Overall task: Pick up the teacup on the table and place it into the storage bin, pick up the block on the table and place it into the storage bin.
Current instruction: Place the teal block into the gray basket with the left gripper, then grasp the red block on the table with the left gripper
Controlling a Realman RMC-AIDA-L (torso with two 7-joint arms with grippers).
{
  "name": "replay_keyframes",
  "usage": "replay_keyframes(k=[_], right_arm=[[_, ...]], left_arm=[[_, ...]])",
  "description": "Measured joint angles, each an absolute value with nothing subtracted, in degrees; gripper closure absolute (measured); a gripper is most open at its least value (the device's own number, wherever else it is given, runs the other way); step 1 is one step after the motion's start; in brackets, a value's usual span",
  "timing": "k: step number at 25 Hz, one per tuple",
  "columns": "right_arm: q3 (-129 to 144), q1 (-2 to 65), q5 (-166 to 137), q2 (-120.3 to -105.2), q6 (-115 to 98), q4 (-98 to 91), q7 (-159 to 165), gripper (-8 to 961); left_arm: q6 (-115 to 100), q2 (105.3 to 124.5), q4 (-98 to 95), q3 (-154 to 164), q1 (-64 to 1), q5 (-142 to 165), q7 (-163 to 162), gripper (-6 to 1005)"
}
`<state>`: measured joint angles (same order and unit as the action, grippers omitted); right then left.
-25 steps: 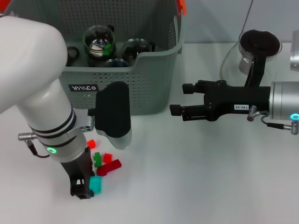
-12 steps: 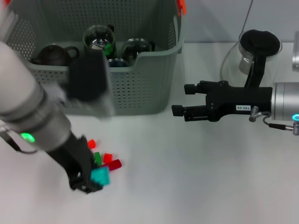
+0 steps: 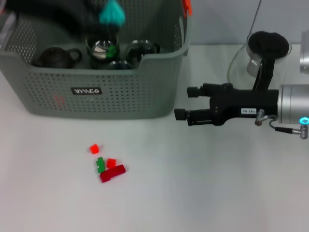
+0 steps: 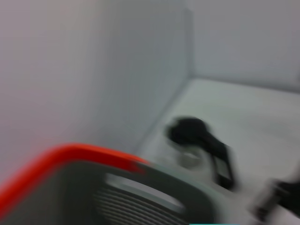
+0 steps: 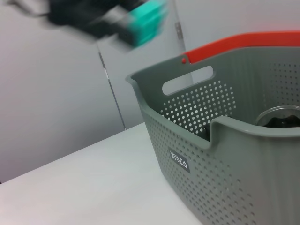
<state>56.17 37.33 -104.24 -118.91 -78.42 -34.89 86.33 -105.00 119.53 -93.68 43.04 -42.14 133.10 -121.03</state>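
My left gripper (image 3: 107, 17) is a dark blur high over the back of the grey-green storage bin (image 3: 154, 92), shut on a teal block (image 3: 112, 13). The right wrist view also shows that teal block (image 5: 148, 16) held in the air above the storage bin (image 5: 225, 140). Glass teacups (image 3: 102, 47) stand inside the bin beside a dark teapot (image 3: 53, 57). On the table in front lie a small red block (image 3: 93, 148), a green block (image 3: 100, 164) and a dark red block (image 3: 112, 173). My right gripper (image 3: 186, 103) hangs open and empty to the right of the bin.
A glass kettle with a black lid (image 3: 268, 48) stands at the back right, behind my right arm. An orange handle clip (image 3: 187, 7) sits on the bin's right rim. In the left wrist view, the orange clip (image 4: 70, 154) and the kettle (image 4: 192, 133) appear blurred.
My left arm has lifted the teal block off the table and swung it up over the bin. The right gripper has barely moved.
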Motion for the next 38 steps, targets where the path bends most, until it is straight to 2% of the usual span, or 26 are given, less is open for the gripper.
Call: replay_keyframes(k=[1,7,10,12,14,21,26,27,29,31,33,38], right_arm=[[56.2,37.4,-104.3,-118.97,-78.4,-34.9,86.3,39],[56.2,37.4,-104.5,-119.18,-78.1,-34.9,86.3,38],[56.2,37.4,-104.5,-119.13,-78.3,-34.9,86.3,38],[56.2,37.5,-104.4,-119.11,-78.3,-34.9,86.3,38],[56.2,37.5,-104.4,-119.09,-78.3,-34.9,86.3,38],[56.2,37.5,-104.5,-118.99,-78.1,-34.9,86.3,38],[56.2,37.3,-104.4,-118.8,-78.4,-34.9,86.4,39],[56.2,37.2,-104.3,-118.78,-78.4,-34.9,86.5,39],[56.2,37.1,-104.3,-118.74,-78.1,-34.9,86.5,39],[56.2,37.1,-104.3,-118.74,-78.0,-34.9,86.5,39],[56.2,37.2,-104.2,-118.73,-78.0,-34.9,86.6,39],[56.2,37.1,-104.2,-118.74,-77.8,-34.9,86.7,39]], left_arm=[[-100.6,117.83,-89.5,42.9,-43.6,133.5,-121.2,602],[-84.6,110.89,-65.0,43.1,-50.1,134.0,-121.4,602],[-77.9,109.11,-56.3,43.2,-52.2,134.2,-121.2,602],[-74.7,108.95,-53.7,43.2,-52.8,135.2,-121.1,602],[-72.8,109.24,-53.4,43.3,-53.0,136.0,-121.1,602],[-76.4,110.73,-61.0,43.1,-50.8,135.8,-122.8,368],[-93.0,114.18,-78.7,43.2,-44.9,130.2,-121.8,241],[-93.0,114.18,-78.7,43.2,-44.9,130.2,-121.8,215],[-103.1,116.72,-88.2,44.4,-40.5,127.1,-116.6,167],[-108.1,118.37,-93.1,46.4,-37.5,127.2,-112.5,122],[-109.9,119.25,-95.7,49.5,-35.0,128.5,-110.3,76],[-109.5,120.55,-96.6,59.1,-30.0,135.6,-108.5,79]])
